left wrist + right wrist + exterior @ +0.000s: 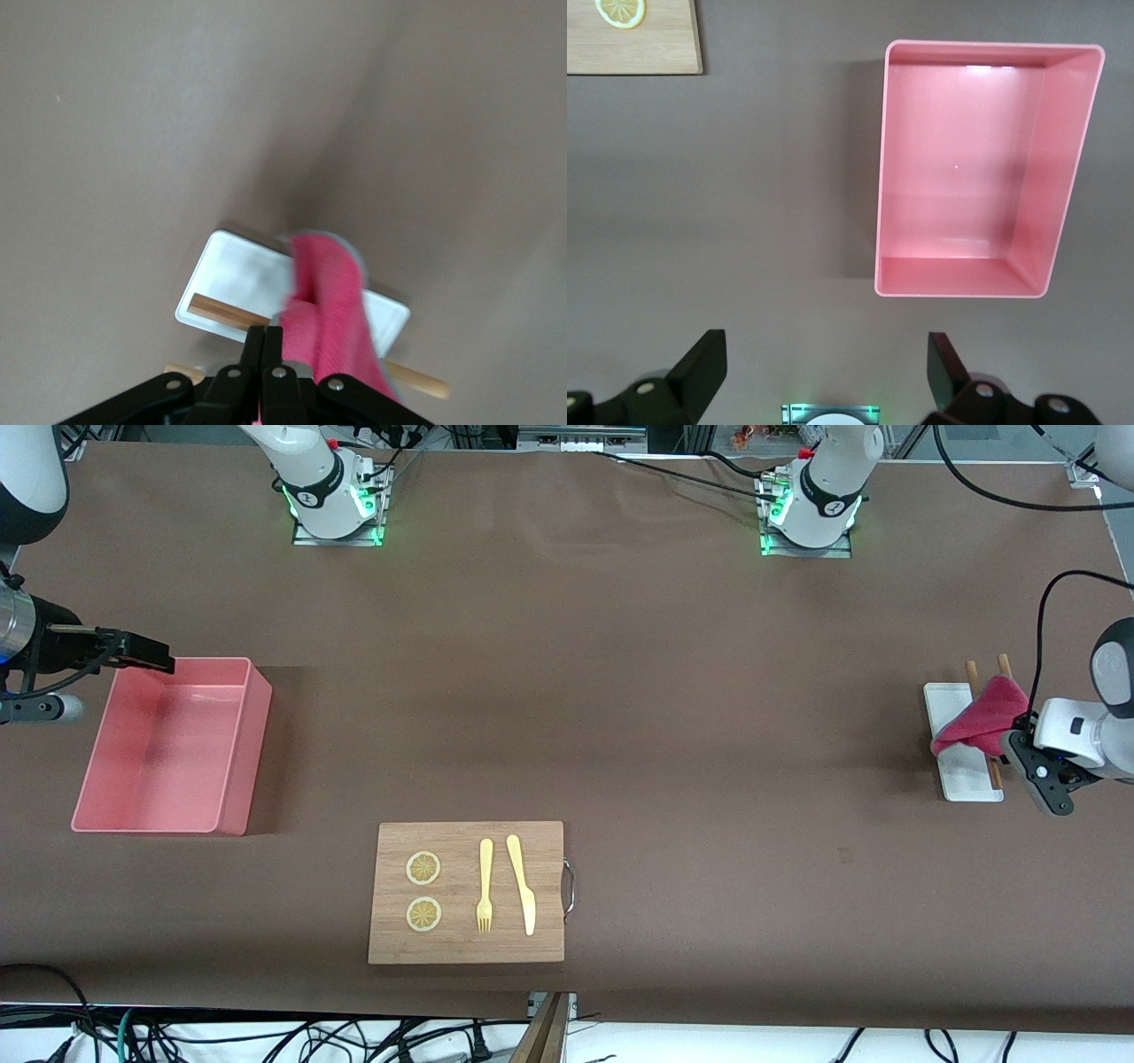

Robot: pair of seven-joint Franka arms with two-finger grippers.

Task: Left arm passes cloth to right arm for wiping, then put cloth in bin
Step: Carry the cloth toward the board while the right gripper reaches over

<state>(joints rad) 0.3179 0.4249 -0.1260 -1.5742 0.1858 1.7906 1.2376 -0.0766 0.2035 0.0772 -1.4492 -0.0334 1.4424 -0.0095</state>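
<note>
My left gripper is shut on one end of the crimson-pink cloth, over the small white tray at the left arm's end of the table. In the left wrist view its fingers are pressed together and the cloth hangs from them across the tray. My right gripper is open and empty, over the corner of the pink bin at the right arm's end. In the right wrist view its spread fingers frame bare table beside the bin.
Two wooden chopsticks lie across the white tray; both show in the left wrist view. A wooden cutting board with two lemon slices, a yellow fork and a knife lies nearer the front camera, mid-table.
</note>
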